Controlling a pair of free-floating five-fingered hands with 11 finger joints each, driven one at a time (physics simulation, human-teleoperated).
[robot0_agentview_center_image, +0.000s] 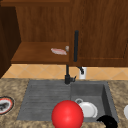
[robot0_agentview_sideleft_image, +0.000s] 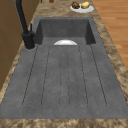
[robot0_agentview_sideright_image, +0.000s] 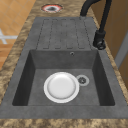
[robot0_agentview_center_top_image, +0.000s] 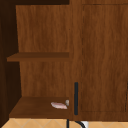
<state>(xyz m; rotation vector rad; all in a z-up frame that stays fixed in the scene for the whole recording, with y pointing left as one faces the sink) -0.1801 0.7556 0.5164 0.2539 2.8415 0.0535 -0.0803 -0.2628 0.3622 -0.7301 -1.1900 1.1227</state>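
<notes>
So the black right hand (robot0_agentview_center_image: 108, 122) sits at the very bottom right of the front view, just over the front right corner of the dark grey sink (robot0_agentview_center_image: 45, 100). It's mostly cut off by the frame edge, so I honestly can't tell if its fingers are open or curled. The closest thing to it is the round white plate (robot0_agentview_center_image: 87, 109), which lies flat on the floor of the sink's right basin, near the hand but not touching it. From the right side the plate (robot0_agentview_sideright_image: 61, 87) is just beside the little round metal drain (robot0_agentview_sideright_image: 82, 80). From the left side only the plate's far rim (robot0_agentview_sideleft_image: 65, 42) peeks over the basin edge. A big glossy red ball (robot0_agentview_center_image: 67, 115) shows at the front edge of the sink, left of the plate. The tall black faucet (robot0_agentview_center_image: 67, 75) stands at the back, between the ribbed drainboard and the basin. On the speckled stone counter (robot0_agentview_center_image: 10, 85) there's a red-rimmed round dish (robot0_agentview_sideright_image: 52, 8) left of the sink, and a white dish with brown and yellow food (robot0_agentview_sideleft_image: 82, 7) on the right end. Up in the open wooden cabinet, a pale pink flat thing (robot0_agentview_center_top_image: 59, 105) lies on the bottom shelf (robot0_agentview_center_top_image: 32, 107).
</notes>
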